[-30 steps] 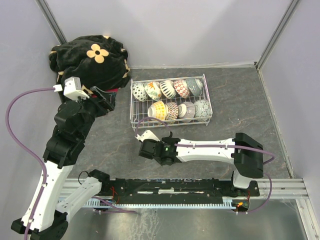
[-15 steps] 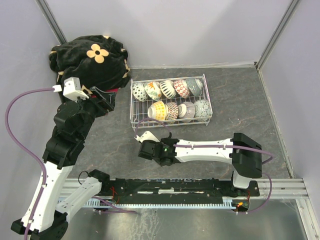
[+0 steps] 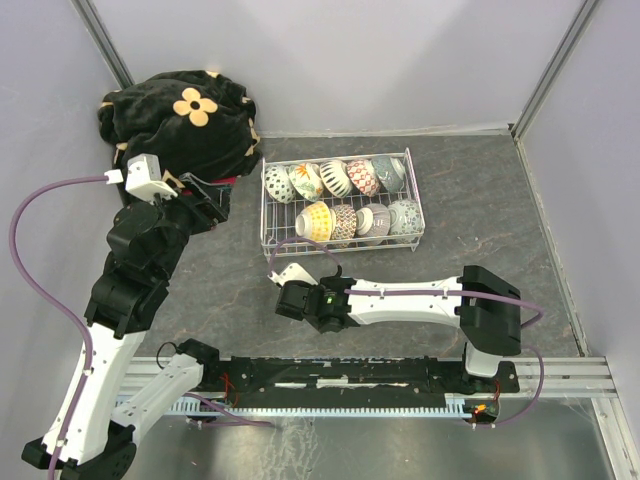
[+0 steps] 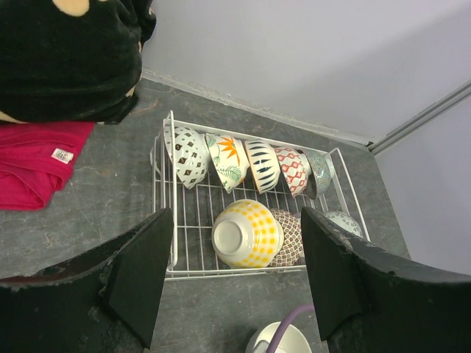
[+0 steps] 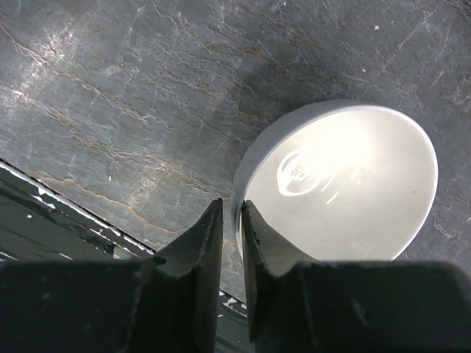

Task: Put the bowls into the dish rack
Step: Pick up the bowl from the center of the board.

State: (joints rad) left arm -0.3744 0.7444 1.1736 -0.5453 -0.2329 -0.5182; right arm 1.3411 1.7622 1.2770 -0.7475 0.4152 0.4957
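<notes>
The white wire dish rack (image 3: 266,215) stands at the table's back middle and holds several patterned bowls on edge, among them a yellow dotted bowl (image 4: 246,233) at the near left. A white bowl (image 5: 346,184) is by the rack's near left corner, with my right gripper (image 5: 232,213) shut on its rim, one finger inside and one outside. It also shows at the bottom of the left wrist view (image 4: 283,340). My left gripper (image 4: 235,276) is open and empty, up at the left, looking down at the rack (image 4: 163,213).
A black blanket with a tan flower (image 3: 190,115) lies in the back left corner, with a red cloth (image 4: 33,162) under its edge. Grey walls close in on the left, back and right. A purple cable (image 3: 295,243) loops in front of the rack.
My right arm has edged slightly to the left with the white bowl in its grip. The left arm has not moved.
</notes>
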